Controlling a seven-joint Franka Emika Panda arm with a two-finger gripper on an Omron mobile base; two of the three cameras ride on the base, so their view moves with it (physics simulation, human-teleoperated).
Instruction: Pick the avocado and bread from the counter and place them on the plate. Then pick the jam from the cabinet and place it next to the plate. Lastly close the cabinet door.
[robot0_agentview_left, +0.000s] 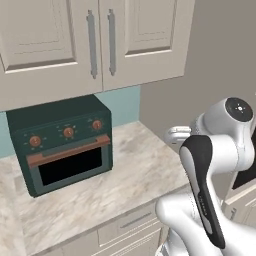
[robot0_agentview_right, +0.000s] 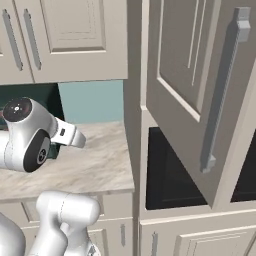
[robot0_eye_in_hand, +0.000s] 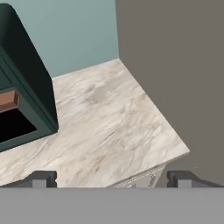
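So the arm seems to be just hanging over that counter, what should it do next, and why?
Probably turn or drive on to look for the food. The open tool hangs over a bare stretch of beige marbled stone counter beside the dark green toaster oven, holding nothing. The tall cream cabinet door with its long metal bar handle stands ajar to the right.

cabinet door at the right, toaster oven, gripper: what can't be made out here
- Cabinet door, right base view: swung open toward the camera and cut by the top and right edges; it hides the shelf behind it.
- Toaster oven: the hand view's left edge cuts it; in the right base view the arm hides most of it.
- Gripper, hand view: just the two spread fingertips show.
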